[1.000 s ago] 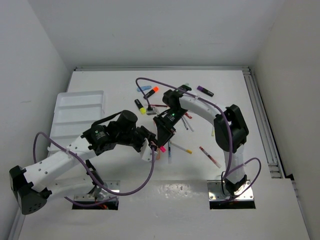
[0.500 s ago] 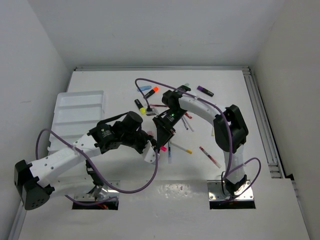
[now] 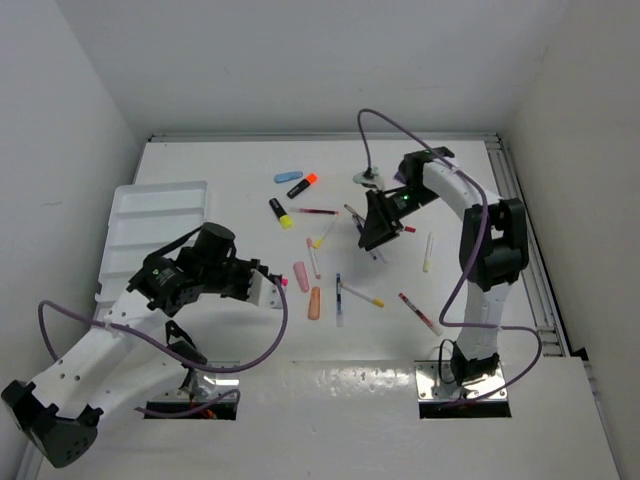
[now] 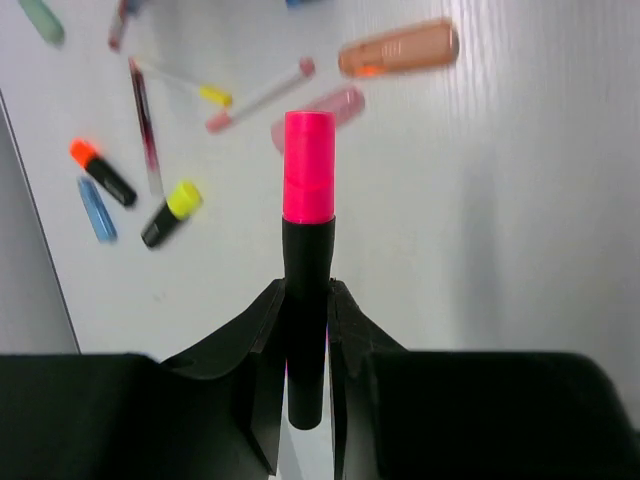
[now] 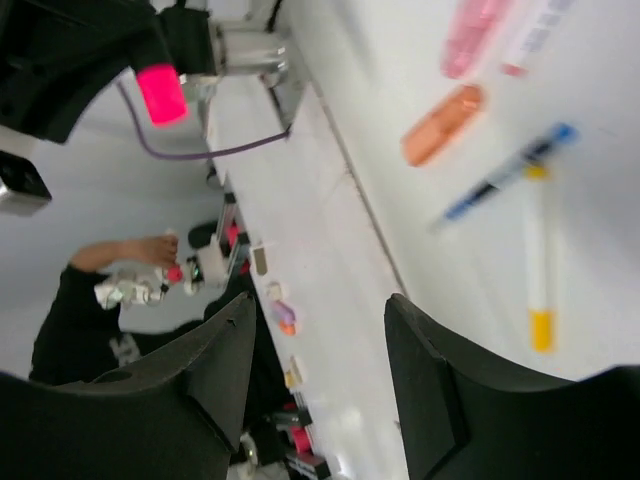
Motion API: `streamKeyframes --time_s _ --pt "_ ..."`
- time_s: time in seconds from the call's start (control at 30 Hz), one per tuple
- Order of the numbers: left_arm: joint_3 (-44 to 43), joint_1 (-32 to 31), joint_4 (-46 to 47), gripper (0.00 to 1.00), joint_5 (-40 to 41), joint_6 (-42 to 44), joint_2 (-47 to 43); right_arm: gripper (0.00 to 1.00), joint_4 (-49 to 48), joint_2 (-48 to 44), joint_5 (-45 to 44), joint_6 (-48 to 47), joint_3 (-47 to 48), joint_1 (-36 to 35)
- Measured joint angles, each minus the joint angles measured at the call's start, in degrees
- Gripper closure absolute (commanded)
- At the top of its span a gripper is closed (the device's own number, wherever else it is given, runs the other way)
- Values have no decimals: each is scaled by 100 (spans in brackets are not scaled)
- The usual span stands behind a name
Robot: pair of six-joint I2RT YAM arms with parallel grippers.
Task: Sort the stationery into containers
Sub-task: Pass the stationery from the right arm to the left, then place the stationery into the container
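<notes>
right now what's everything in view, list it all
tray: one, white, divided, table's left side
blue highlighter: one, blue, far centre
orange-capped highlighter: one, black, beside the blue one
yellow-capped highlighter: one, black, centre
pink highlighter: one, pink, centre, nearer
orange highlighter: one, orange, just near of the pink one
green highlighter: one, pale green, far, by the right arm
thin pens: at least seven, mixed caps, scattered centre to right
pink-capped highlighter: one, black, in the left tool
left tool: one, black, shut on pink-capped highlighter
right tool: one, black, open, empty, above the centre-right pens
</notes>
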State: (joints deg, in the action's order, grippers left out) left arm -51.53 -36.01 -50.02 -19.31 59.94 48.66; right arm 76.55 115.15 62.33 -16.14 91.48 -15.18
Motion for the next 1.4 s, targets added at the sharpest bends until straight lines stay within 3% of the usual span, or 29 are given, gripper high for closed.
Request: streamKeyframes --time_s 0.1,0.37,0.67,0.97,1.13,1.4 --pt "140 511 -378 100 216 254 -92 46 9 -35 -238 -146 -232 463" --pt "1064 2024 -914 100 1040 1488 2 47 52 -142 -413 -455 -730 341" --pt "-750 3974 -1178 100 927 2691 1506 47 52 -227 -474 -638 -903 382" --pt "-826 5709 -1526 100 634 4350 2107 48 57 -337 -490 -658 -1132 439" --pt "-824 6308 -1574 100 358 4909 2326 48 55 -367 -490 -638 -1147 461" --pt "-516 6706 -1521 96 146 5217 2514 45 57 -428 -632 -579 -1322 468"
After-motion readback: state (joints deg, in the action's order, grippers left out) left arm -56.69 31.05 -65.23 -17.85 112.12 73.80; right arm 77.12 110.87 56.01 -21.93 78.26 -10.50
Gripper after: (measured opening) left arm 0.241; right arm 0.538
